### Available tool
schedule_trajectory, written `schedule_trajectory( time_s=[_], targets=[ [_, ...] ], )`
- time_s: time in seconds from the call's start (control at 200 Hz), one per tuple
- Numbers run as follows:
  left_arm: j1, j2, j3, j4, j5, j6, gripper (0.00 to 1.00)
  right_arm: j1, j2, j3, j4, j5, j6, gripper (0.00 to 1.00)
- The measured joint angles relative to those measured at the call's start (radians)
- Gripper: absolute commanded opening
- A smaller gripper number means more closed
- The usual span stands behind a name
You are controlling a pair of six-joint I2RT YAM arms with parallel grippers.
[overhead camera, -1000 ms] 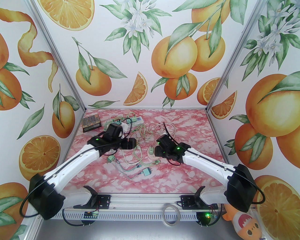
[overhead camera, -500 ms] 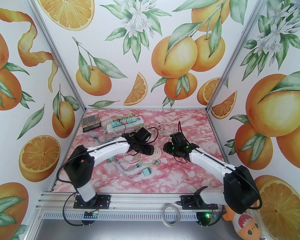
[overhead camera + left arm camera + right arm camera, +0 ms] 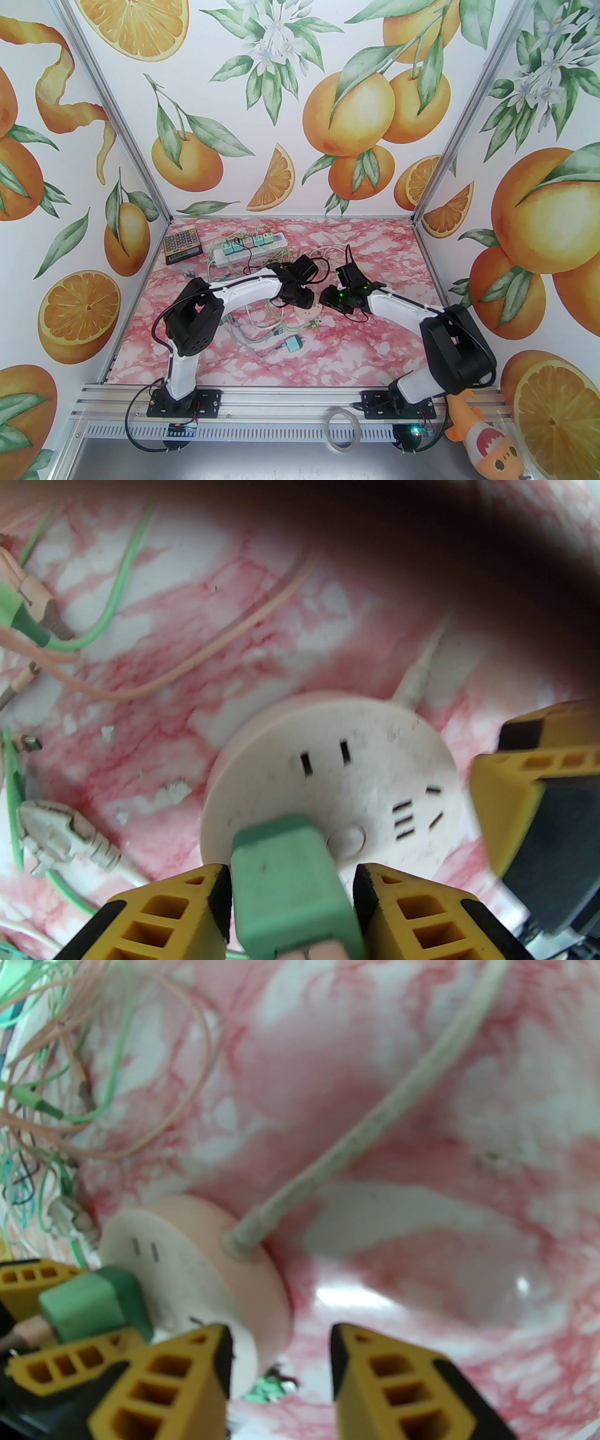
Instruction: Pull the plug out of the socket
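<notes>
A round pinkish-white socket [image 3: 365, 761] lies mid-table, also seen as the socket [image 3: 313, 310] and the socket [image 3: 197, 1260]. A green plug [image 3: 290, 878] stands in its near side. My left gripper [image 3: 293, 888] is shut on the plug [image 3: 89, 1307], one yellow finger against each flank. My right gripper [image 3: 281, 1358] straddles the socket's rim from the right. One of its fingers [image 3: 187, 1382] overlaps the socket's face, and a strip of table shows beside the other. From above, the left gripper [image 3: 300, 300] and the right gripper [image 3: 328, 299] meet over the socket.
The socket's white cord [image 3: 375, 1114] runs away to the back. A power strip [image 3: 248, 246] with several green plugs and a calculator [image 3: 182, 246] sit at the back left. Tangled thin wires [image 3: 262, 323] and a loose green plug [image 3: 293, 344] lie in front.
My left arm swung from the power strip over to the round socket and closed onto the green plug. My right gripper narrowed, backed off slightly, then came back to the socket's right side.
</notes>
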Motion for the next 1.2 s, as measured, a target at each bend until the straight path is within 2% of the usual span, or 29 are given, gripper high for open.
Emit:
schedule_trajectory(
  time_s=[0.155,0.21,0.26,0.51,1.201],
  targets=[
    [0.001,0.006,0.011,-0.008,-0.013,0.005,0.32,0.000,0.042,0.027,0.022,-0.051,-0.008,0.42],
    [0.000,0.006,0.013,-0.011,-0.014,0.004,0.23,0.000,0.053,0.034,0.031,-0.070,-0.011,0.42],
    [0.000,0.006,0.016,-0.016,-0.016,0.005,0.20,0.000,0.066,0.040,0.033,-0.085,-0.016,0.41],
    [0.000,0.011,0.022,-0.023,-0.024,0.006,0.16,-0.006,0.087,0.053,0.024,-0.107,-0.043,0.30],
    [-0.031,0.048,0.086,-0.093,-0.128,0.014,0.09,0.013,0.128,0.134,-0.074,-0.064,-0.072,0.26]
  ],
)
